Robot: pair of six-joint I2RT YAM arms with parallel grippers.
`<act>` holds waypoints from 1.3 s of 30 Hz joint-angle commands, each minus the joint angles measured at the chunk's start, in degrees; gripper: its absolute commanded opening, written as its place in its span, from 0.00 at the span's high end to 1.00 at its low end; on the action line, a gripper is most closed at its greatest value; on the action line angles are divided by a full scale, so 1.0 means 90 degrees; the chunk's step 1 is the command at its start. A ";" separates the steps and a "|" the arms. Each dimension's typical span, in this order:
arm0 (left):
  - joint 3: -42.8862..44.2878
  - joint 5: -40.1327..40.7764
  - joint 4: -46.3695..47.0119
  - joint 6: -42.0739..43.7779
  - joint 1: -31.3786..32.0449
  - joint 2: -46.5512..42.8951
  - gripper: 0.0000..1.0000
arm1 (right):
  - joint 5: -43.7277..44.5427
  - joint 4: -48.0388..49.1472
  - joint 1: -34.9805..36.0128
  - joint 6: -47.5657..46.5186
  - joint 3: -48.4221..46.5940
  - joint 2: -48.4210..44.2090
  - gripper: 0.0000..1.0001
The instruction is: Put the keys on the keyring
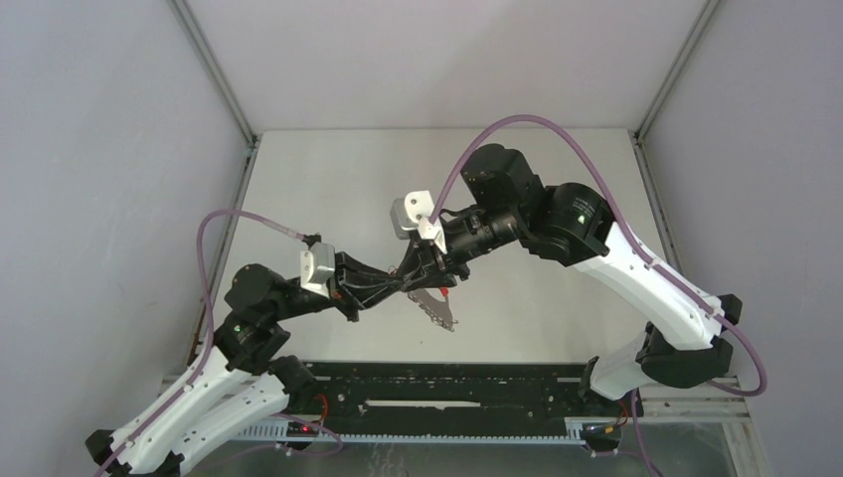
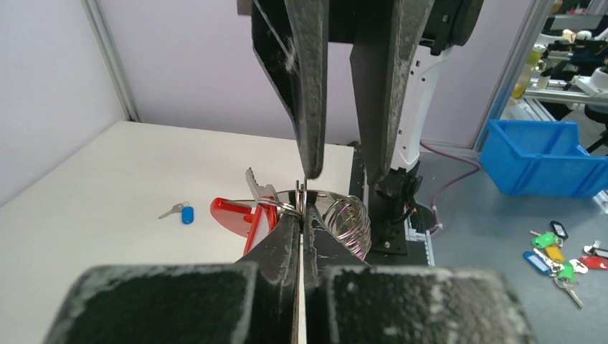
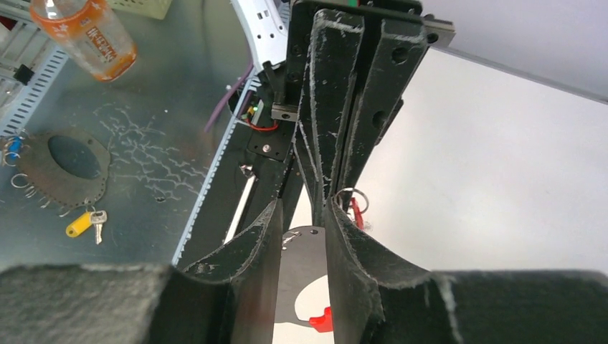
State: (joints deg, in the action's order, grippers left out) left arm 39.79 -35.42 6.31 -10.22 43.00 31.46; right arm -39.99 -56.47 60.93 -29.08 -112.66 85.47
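Both grippers meet above the table's middle. My left gripper [image 2: 304,208] is shut on a thin silver ring of the keyring [image 2: 233,213]; its red band hangs to the left and its coiled silver rings [image 2: 351,223] to the right. In the top view the keyring [image 1: 438,306] dangles below both grippers. A silver key [image 2: 259,189] with a red tag hangs against the ring. The blue-tagged key [image 2: 185,213] lies on the table. My right gripper [image 3: 303,208] points mostly sideways at the same ring, its jaws apart, with a flat silver plate [image 3: 305,272] showing in the gap.
A black rail [image 1: 447,393] runs along the table's near edge. Off the table are a blue bin [image 2: 545,158], several keys with coloured tags [image 2: 563,251], an orange bottle [image 3: 93,36] and a yellow-tagged key [image 3: 86,223]. Grey walls enclose the table.
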 commanded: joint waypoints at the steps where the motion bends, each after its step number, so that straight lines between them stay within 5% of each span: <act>1: -0.0114 -0.0187 0.0080 0.0354 0.0020 -0.0037 1.00 | 0.0312 0.0115 0.0047 -0.0142 -0.0146 -0.0128 0.64; 39: 0.0024 -0.0244 0.0041 0.0374 0.0017 -0.0001 1.00 | 0.0460 0.0307 -0.0118 -0.0088 0.0224 0.0033 0.64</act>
State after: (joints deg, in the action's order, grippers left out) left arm 39.00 -37.69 4.99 -7.90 43.00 31.55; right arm -36.21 -54.87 60.12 -29.71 -110.69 85.30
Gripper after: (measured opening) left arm 0.011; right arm 0.357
